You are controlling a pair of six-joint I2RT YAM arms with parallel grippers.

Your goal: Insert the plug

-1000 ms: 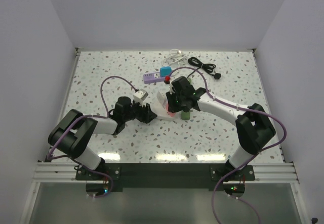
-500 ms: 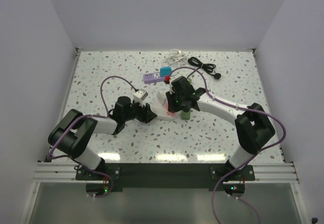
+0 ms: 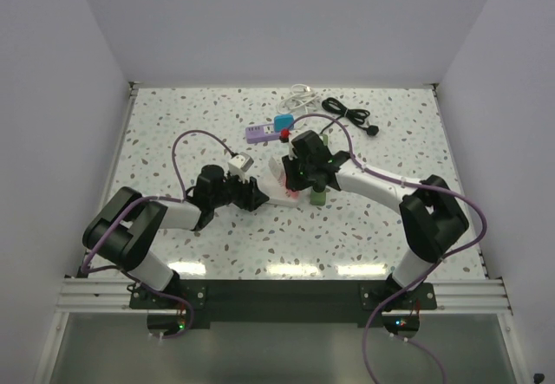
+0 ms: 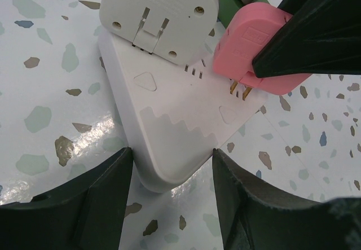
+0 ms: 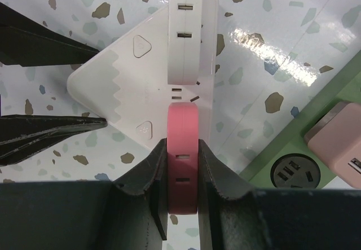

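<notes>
Being pinched in the right gripper [image 5: 181, 151], the pink plug [image 4: 254, 41] at upper right may be jammed if its prongs [image 4: 240, 89] are tilted off the slots; the white socket block [image 4: 169, 120] is clamped by the left gripper [image 4: 172, 158].

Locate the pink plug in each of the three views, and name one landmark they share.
Top external: pink plug near the table's centre, mostly hidden under the right arm.
Left wrist: pink plug at upper right, prongs over the white block.
Right wrist: pink plug at bottom centre, clamped in the right pincer.
Shared landmark: white triangular socket block.
</notes>
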